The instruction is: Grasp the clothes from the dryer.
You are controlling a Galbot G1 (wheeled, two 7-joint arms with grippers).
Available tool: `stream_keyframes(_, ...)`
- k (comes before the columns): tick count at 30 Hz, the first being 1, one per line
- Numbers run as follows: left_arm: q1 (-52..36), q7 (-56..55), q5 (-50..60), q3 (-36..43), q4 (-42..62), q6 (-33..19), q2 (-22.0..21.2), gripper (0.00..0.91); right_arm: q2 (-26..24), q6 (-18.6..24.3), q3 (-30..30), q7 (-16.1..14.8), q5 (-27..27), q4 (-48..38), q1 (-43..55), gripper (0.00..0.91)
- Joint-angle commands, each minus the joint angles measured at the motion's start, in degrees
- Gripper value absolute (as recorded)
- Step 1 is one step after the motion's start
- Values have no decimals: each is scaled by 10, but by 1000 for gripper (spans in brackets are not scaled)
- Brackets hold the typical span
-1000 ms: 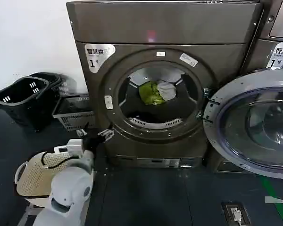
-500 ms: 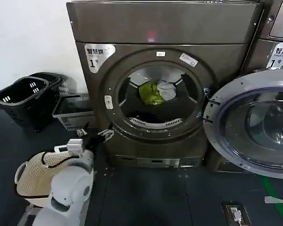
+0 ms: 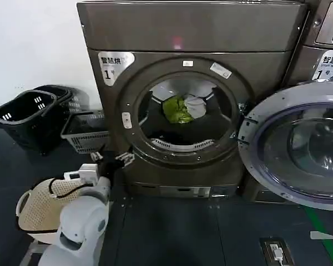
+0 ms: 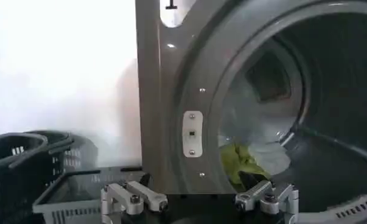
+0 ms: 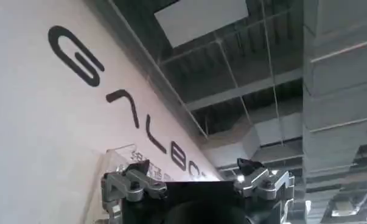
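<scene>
The bronze-grey dryer [image 3: 191, 105] fills the frame's centre, door swung right; the yellow-green and white clothes [image 3: 183, 109] lie untouched deep in its drum. The left pincer [image 3: 115, 162], wide open and empty, hovers at lower left of the opening. The reach and grasp remain.

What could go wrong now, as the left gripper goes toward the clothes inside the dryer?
1. The left gripper, open, sits low by the dryer rim; it might strike the rim on entering.
2. The clothes lie deep in the drum, a small bundle; the grasp might catch one piece alone.
3. The open door stands close beside the opening.
</scene>
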Motion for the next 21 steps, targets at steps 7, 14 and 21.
stream_keyframes(7,-2,1,0,1,2,0,-1,907,1,3,1,-5,0,1,0,907)
stream_keyframes(14,-2,1,1,3,3,0,-4,907,1,4,1,-6,0,2,0,907)
stream_keyframes(21,-2,1,1,4,3,1,-5,907,1,5,2,-8,0,1,-1,907)
